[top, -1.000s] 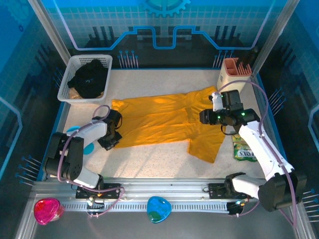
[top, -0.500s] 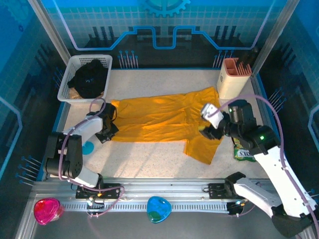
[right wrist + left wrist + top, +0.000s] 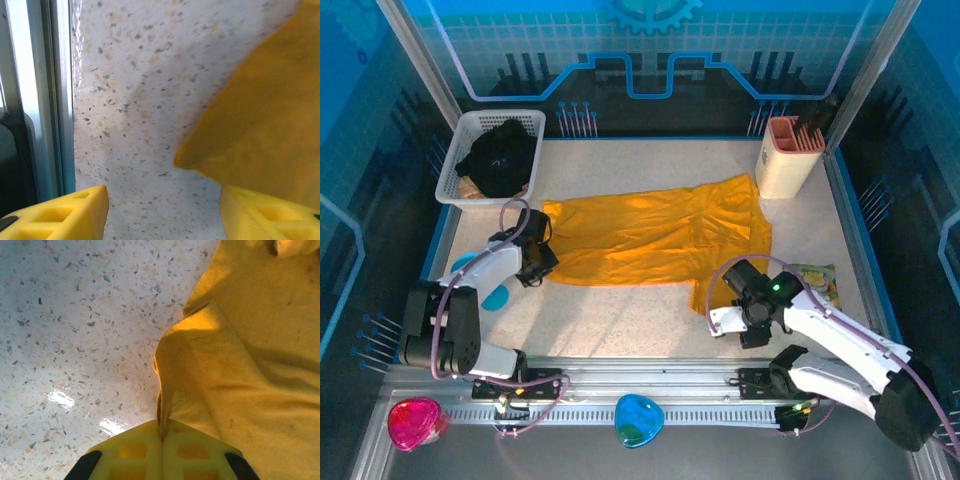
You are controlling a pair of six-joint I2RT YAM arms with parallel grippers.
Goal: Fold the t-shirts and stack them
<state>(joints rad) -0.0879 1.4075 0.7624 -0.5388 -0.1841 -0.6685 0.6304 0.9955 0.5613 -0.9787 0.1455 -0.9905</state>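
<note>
The left tool [image 3: 161, 436] is clamping shut on the left edge of the yellow t-shirt [image 3: 650, 235], with the cloth bunching between its closed fingers. The right tool [image 3: 162, 205] is standing wide near the front rail, gripping nothing, with a corner of the same shirt lying between its fingers. The yellow t-shirt is lying spread across the middle of the bench [image 3: 620, 320]. The black t-shirt [image 3: 500, 155] is sitting crumpled in the white basket [image 3: 448, 178] at the far left corner
</note>
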